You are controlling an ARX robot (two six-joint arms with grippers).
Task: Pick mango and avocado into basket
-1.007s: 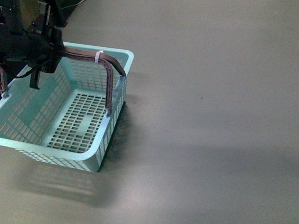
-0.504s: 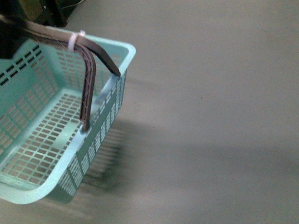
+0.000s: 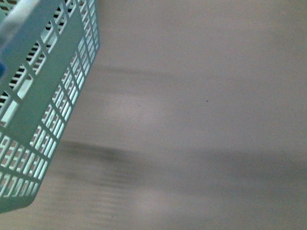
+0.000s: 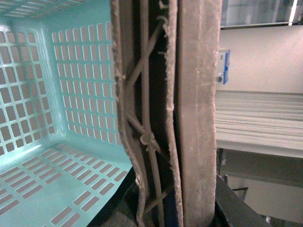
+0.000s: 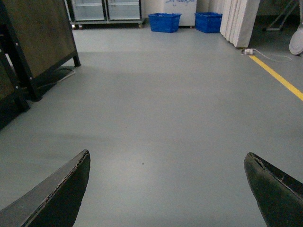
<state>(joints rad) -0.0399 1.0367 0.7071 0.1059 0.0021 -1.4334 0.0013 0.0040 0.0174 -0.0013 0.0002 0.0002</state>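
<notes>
The turquoise basket [image 3: 37, 111] hangs lifted and tilted at the far left of the front view, very close to the camera and blurred; only its slotted outer wall shows. In the left wrist view my left gripper [image 4: 165, 208] is shut on the basket's brown-grey handles [image 4: 189, 94], with the basket's slotted walls and floor [image 4: 57, 118] beside them; what shows of the inside holds nothing. My right gripper [image 5: 168, 189] is open and holds nothing over bare grey floor. The mango and the avocado are out of view.
The front view shows bare grey floor [image 3: 203, 122]. In the right wrist view, a dark wooden cabinet on black legs [image 5: 33, 42] stands to one side, two blue crates [image 5: 164, 22] at the far wall, white panels [image 5: 239, 21] and a yellow floor line [image 5: 279, 78].
The basket has risen off the floor and swung up towards the camera. It has gone from sitting flat to hanging tilted, and now fills the left edge of the front view.
</notes>
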